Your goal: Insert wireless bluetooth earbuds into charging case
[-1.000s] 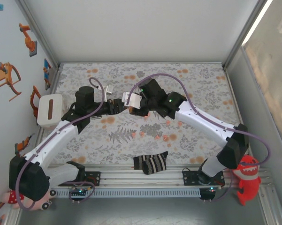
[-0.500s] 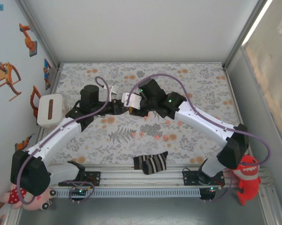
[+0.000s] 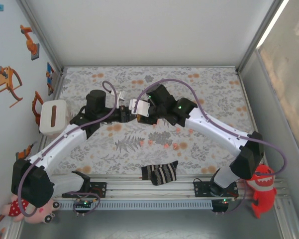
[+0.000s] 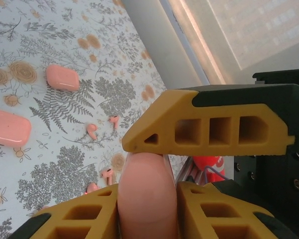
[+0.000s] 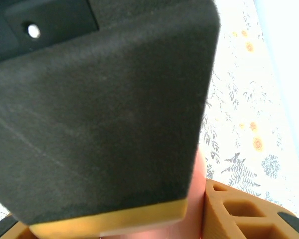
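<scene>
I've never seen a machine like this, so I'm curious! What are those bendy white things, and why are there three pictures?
Those are two robot arms bolted to a table: the left arm and the right arm. The big picture looks down on them from above. The other two pictures come from little cameras on each arm's wrist. Each arm ends in a pincer with two fingers. The left pincer squeezes a pink case, a charging box for earbuds. The right pincer seems to pinch that case too. On the flowery cloth lie two spare cases and tiny coral earbuds. There is also a white box and a striped sock.
</scene>
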